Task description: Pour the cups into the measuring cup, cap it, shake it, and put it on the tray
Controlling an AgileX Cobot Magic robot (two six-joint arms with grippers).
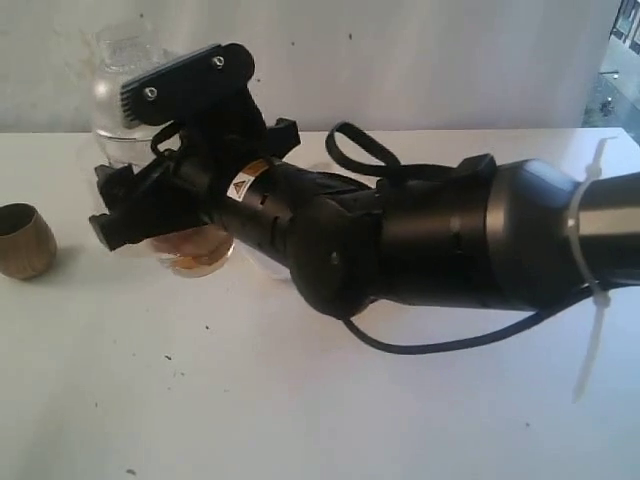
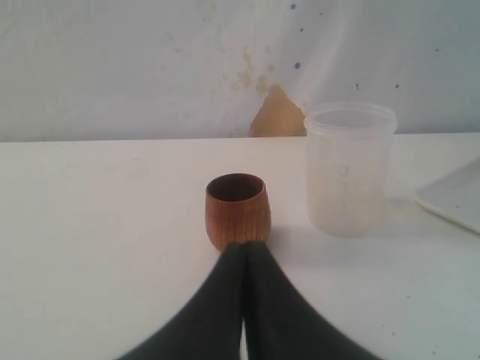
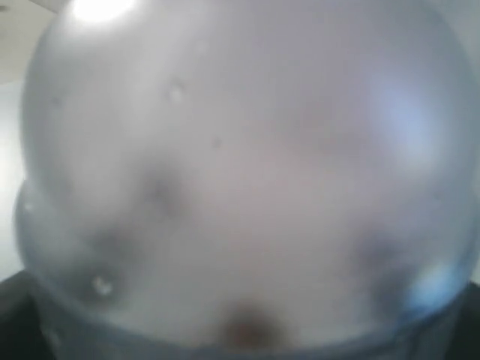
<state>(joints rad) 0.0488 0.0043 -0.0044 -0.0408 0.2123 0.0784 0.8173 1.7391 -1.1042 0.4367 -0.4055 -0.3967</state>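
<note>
Closest to the exterior camera, the right arm (image 1: 450, 240) reaches in from the right and across the middle, its black bulk covering much of the scene. Under it lies the white table (image 1: 300, 400), bare in the near part.

Only a corner of the tray (image 2: 454, 199) shows, at the right edge of the left wrist view; the rest is cut off.

Left of the middle is the measuring cup (image 1: 200, 250). Its middle is hidden behind the right gripper (image 1: 140, 205), so only the base, with something brownish inside, and the upper part show. The pincer's jaws stand wide about the cup's body and appear to grip it, though the pads' contact is hidden. The cup's base is held up off the table.

A frosted cup (image 2: 349, 169) stands upright left of the tray corner, apart from it.

Atop the measuring cup sits the clear dome cap (image 1: 120, 60); in the right wrist view it fills the lens as a blur (image 3: 240, 165).

At the left edge stands the wooden cup (image 1: 25, 240), upright and partly cut off, well apart from the measuring cup.

In the left wrist view the left gripper (image 2: 244, 246) is closed on nothing, fingers pressed together, its tips well short of the wooden cup, only overlapping it in the view.
</note>
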